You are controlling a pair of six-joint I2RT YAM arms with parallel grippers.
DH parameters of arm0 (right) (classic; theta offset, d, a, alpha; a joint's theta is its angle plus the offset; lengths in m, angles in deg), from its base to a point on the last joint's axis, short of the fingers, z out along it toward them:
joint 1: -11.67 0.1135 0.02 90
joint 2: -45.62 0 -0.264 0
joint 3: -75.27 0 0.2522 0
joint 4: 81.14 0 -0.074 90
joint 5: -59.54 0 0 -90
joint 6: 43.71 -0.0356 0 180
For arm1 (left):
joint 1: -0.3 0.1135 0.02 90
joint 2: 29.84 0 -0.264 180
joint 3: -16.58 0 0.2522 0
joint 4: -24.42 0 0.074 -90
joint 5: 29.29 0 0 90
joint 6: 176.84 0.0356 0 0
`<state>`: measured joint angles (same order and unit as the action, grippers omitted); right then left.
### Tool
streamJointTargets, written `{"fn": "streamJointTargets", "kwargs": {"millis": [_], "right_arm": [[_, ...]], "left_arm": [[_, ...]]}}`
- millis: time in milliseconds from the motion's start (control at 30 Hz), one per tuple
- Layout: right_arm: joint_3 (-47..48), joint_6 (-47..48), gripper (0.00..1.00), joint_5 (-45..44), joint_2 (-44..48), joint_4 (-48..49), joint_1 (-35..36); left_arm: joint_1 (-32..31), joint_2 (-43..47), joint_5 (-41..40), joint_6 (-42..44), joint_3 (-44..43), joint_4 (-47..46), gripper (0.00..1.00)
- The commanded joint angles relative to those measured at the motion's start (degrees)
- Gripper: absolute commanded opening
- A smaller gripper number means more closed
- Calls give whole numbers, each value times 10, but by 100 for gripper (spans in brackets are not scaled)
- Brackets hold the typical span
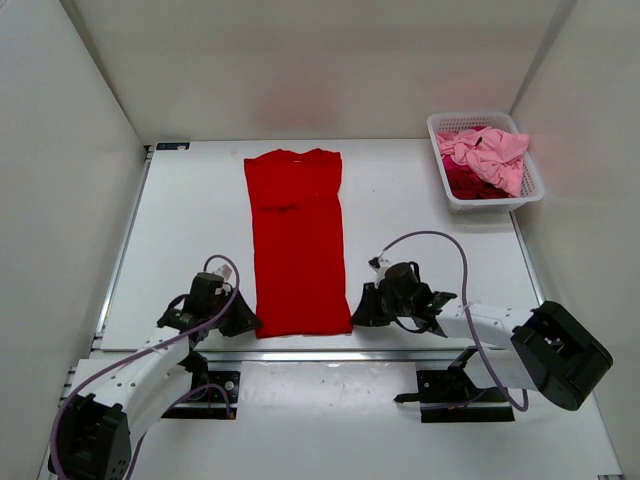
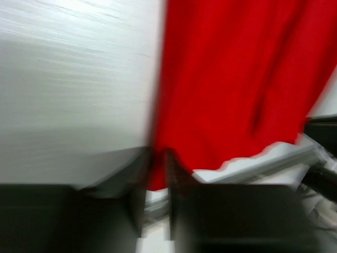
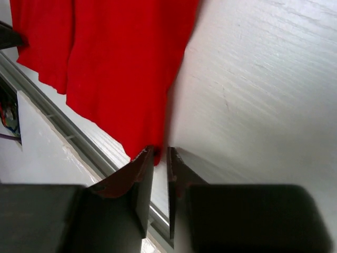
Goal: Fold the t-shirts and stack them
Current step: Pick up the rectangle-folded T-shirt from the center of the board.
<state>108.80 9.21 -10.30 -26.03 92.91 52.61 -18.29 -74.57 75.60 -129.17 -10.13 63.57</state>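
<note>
Overhead, a bright red t-shirt of soft cloth lies flat along the middle of the white table. It is narrowed to a long strip, collar at the far end and hem at the near edge. The left gripper sits at the hem's left corner and the right gripper at its right corner. A light pink shirt and a magenta shirt are heaped in a white plastic lattice basket at the far right, well apart from the work. If one arm lifts faster than the other, the strip would probably skew and the fold would land crooked.

From the left wrist the picture is smeared, but the fingers stand close together with a tongue of red cloth between them, so they look to be pinching the corner. The bite seems small and could slip out under a quick pull.

From the right wrist the fingers are drawn nearly together, with a thin slit showing between them. The shirt's pointed corner ends right at the tip of one finger. I cannot tell whether any cloth is actually caught. If it is not, that side would stay on the table while the left side rises, dragging the strip open.
</note>
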Motion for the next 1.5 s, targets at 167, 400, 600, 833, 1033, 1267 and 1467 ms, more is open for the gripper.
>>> {"fn": "streamJointTargets", "kwargs": {"millis": [167,400,600,833,1033,1267,1467], "right_arm": [[-4,17,30,-9,47,-27,-4],[23,7,36,2,46,-27,16],[13,-18,37,8,10,23,41],[4,-22,24,2,-7,38,41],[-5,-16,4,-21,22,4,49],[-6,-13,0,-64,108,-90,95],[68,18,0,-50,144,-155,62]], "left_arm": [[-7,27,3,18,-15,71,61],[-21,18,7,1,3,51,42],[-22,35,11,-1,12,53,27],[-40,16,17,-7,24,33,14],[-34,41,10,19,10,80,0],[-60,92,22,21,-18,160,0],[-67,75,5,29,-119,190,0]]}}
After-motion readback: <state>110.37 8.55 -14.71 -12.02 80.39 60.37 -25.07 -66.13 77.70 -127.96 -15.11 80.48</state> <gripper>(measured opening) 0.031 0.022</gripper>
